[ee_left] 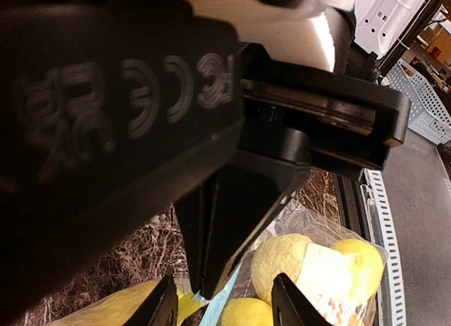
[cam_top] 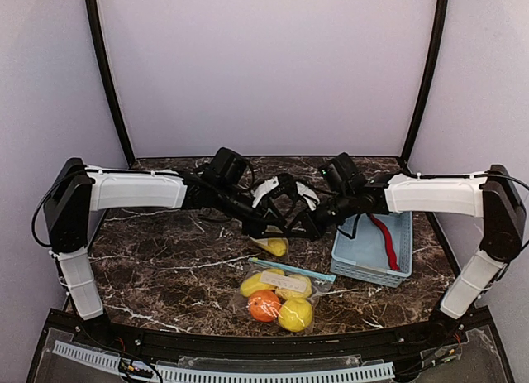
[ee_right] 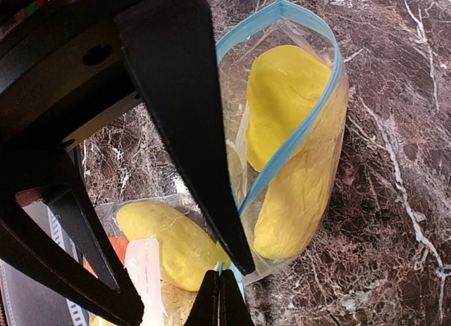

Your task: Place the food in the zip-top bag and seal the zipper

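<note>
Presently, right gripper (ee_right: 218,278) pinches the zip-top bag (ee_right: 310,192) at its zipper rim; left gripper (ee_left: 224,291) fingers stand apart astride it. Bag, holding yellow food (ee_right: 282,101), lies beside blue basket (cam_top: 351,265); red chili (cam_top: 384,238) inside basket.

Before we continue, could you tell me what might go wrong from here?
The held zip-top bag gapes open, pinched only at one edge by the right gripper; its yellow food could slide out. The left gripper crowds close, so fingers might collide. The red chili lies in the blue basket, easily missed.
</note>
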Available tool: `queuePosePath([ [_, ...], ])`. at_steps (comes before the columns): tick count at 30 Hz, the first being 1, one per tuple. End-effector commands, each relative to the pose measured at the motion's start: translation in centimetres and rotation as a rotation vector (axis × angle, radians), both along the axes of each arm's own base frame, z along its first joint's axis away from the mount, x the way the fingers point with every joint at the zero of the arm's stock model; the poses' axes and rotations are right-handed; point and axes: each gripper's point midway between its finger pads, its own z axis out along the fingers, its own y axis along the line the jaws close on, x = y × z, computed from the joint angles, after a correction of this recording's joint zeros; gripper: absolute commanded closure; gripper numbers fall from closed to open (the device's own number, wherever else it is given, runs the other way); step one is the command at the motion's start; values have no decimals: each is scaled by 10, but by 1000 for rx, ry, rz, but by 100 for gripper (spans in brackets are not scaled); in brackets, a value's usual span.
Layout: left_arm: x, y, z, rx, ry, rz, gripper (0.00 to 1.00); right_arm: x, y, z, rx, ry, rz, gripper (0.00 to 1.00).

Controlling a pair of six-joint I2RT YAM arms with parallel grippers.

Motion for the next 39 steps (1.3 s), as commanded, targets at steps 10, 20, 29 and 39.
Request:
queuePosePath([
  [10, -6, 9, -16, 120, 52, 4, 71, 3, 0, 19, 64, -23, 3, 100],
  [20, 0, 12, -26, 204, 6, 12, 61, 1, 3, 22, 84, -11, 16, 100],
  [29, 3, 3, -24, 198, -11, -10, 55, -4, 6, 25, 114, 9, 40, 100],
  [39, 5, 3, -32, 235, -17, -35, 58, -8, 6, 29, 132, 15, 42, 100],
])
